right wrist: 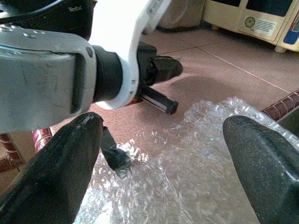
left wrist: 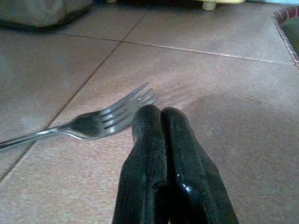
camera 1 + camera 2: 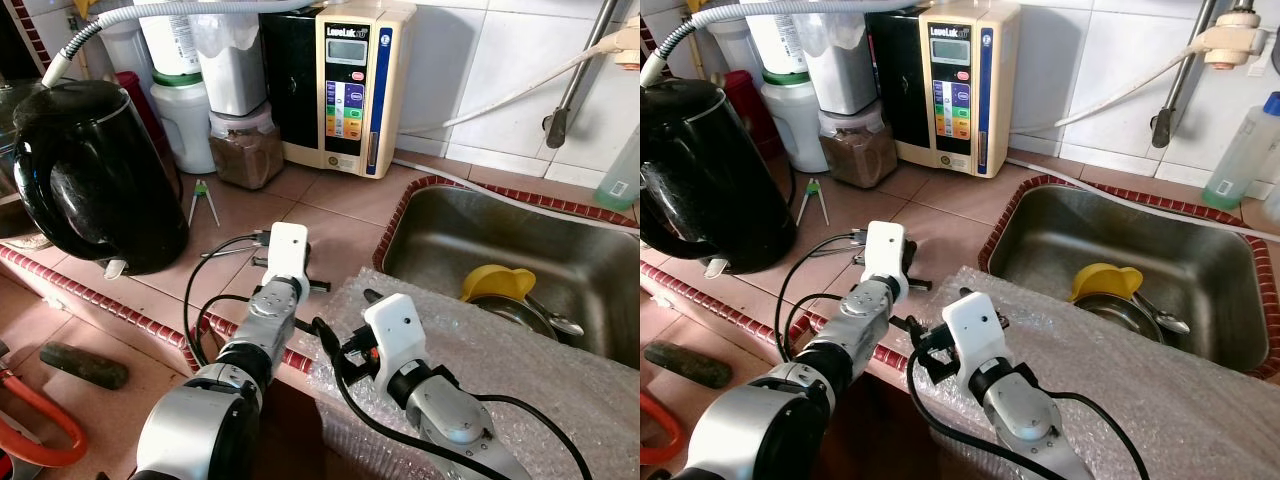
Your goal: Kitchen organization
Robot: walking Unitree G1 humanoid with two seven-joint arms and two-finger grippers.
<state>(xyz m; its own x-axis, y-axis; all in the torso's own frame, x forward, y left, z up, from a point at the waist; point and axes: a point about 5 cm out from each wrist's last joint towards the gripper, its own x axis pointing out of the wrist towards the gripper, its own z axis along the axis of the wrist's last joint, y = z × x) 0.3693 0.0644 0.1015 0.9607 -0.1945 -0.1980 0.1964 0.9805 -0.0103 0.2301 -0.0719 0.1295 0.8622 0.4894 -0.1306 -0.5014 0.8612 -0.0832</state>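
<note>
Left wrist view gives me my left gripper [image 2: 161, 116]: two glossy black fingers pressed together, tips low over matte reddish tile. A thin steel fork [image 2: 93, 123] lies flat on the tile just beside those tips, at about nine o'clock from them, tines fanned toward the fingers; its handle is cut off at the frame edge. I cannot tell whether a tine touches the finger.

From the head cameras, my left arm reaches over the tiled counter [image 3: 330, 215]. A rounded black kettle [image 3: 95, 175] stands at ten o'clock of it. My right gripper [image 1: 163, 154] has its fingers spread wide above crinkled clear bubble wrap [image 3: 520, 350], which covers the counter edge beside a stainless sink [image 3: 600, 270]. A yellow plastic piece [image 3: 495, 282] sits in the sink, its shape hard to make out.
</note>
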